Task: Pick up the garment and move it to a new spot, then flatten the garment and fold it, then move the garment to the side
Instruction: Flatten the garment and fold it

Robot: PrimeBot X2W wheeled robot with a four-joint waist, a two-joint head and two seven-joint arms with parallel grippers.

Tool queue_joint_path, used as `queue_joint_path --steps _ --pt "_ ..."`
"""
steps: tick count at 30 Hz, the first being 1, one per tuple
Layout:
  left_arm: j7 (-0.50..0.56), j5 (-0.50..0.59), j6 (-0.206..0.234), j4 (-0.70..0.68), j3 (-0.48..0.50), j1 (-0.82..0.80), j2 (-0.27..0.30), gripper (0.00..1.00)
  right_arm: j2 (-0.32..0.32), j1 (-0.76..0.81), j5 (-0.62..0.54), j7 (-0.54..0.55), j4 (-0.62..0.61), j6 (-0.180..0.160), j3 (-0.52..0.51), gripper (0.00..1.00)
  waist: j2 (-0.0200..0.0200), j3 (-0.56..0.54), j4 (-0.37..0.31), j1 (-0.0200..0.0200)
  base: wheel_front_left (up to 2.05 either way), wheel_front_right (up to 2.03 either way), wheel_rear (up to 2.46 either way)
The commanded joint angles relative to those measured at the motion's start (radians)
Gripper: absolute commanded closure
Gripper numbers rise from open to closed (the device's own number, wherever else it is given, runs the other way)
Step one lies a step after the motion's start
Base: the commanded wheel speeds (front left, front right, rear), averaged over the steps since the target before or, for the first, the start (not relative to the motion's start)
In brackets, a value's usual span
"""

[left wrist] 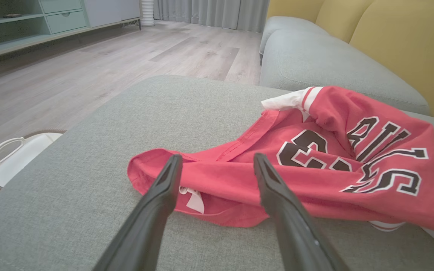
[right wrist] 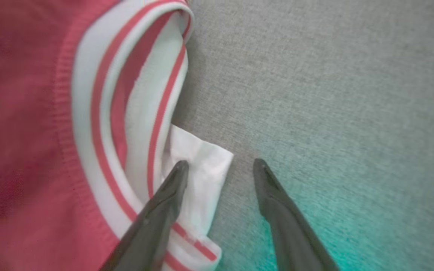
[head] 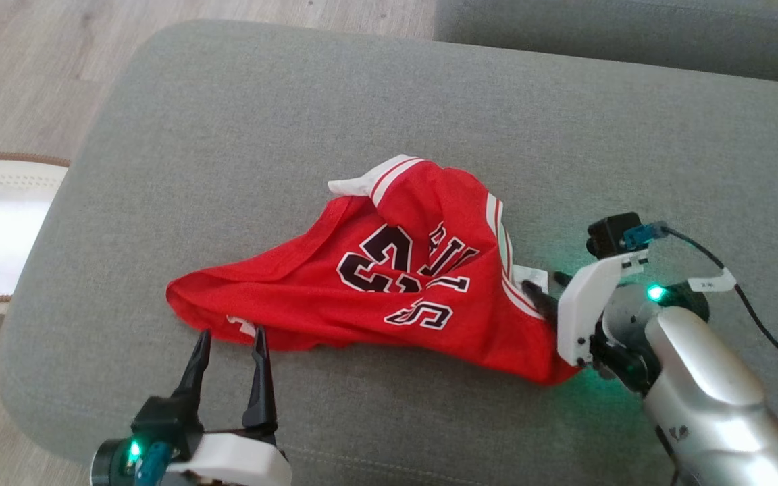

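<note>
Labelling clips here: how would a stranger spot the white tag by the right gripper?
On the grey cushion lies a crumpled red jersey. At its striped trim beside the right gripper, a white tag pokes out. Unlike the trim, it bears no red stripes.

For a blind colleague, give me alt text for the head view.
A crumpled red jersey lies on a gray cushion. The left tool, open, points at its near left edge; the right tool sits at its striped trim.
</note>
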Motion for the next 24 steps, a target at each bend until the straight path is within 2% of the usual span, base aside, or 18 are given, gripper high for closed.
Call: queue_joint_path --steps 1,5,9,13,17,20,24 --pt "-0.012 0.014 -0.005 -0.025 0.047 -0.044 -0.007 0.00 0.019 -0.020 0.054 0.003 -0.021 0.007 0.018 1.00 0.0000 0.003 -0.003 0.0000 0.00 0.00 0.00" --pt "-0.012 0.025 -0.016 -0.021 0.067 -0.036 -0.026 0.00 0.024 -0.027 0.147 -0.017 -0.034 0.007 -0.012 1.00 0.0000 0.002 -0.025 0.0000 0.00 0.00 0.00" --pt "-0.012 0.037 -0.024 -0.021 0.089 -0.024 -0.043 0.00 0.001 -0.040 0.207 -0.057 -0.069 0.007 -0.082 1.00 0.0000 -0.007 -0.055 0.0000 0.00 0.00 0.00" --pt "-0.012 0.044 -0.027 -0.021 0.110 -0.010 -0.052 0.00 -0.027 -0.024 0.246 -0.067 -0.129 0.007 -0.141 1.00 0.0000 -0.020 -0.081 0.0000 0.00 0.00 0.00" --pt "-0.012 0.050 -0.036 -0.023 0.134 0.013 -0.065 0.00 -0.047 0.060 0.285 -0.062 -0.245 0.007 -0.234 1.00 0.0000 -0.041 -0.117 0.0000 0.00 0.00 0.00" --pt "-0.012 0.057 -0.043 -0.026 0.147 0.026 -0.075 0.00 -0.025 0.163 0.306 -0.061 -0.343 0.007 -0.352 1.00 0.0000 -0.052 -0.139 0.0000 0.00 0.00 0.00" --pt "-0.012 0.066 -0.053 -0.029 0.165 0.040 -0.086 0.00 0.061 0.316 0.282 -0.042 -0.457 0.007 -0.526 1.00 0.0000 -0.057 -0.164 0.0000 0.00 0.00 0.00"
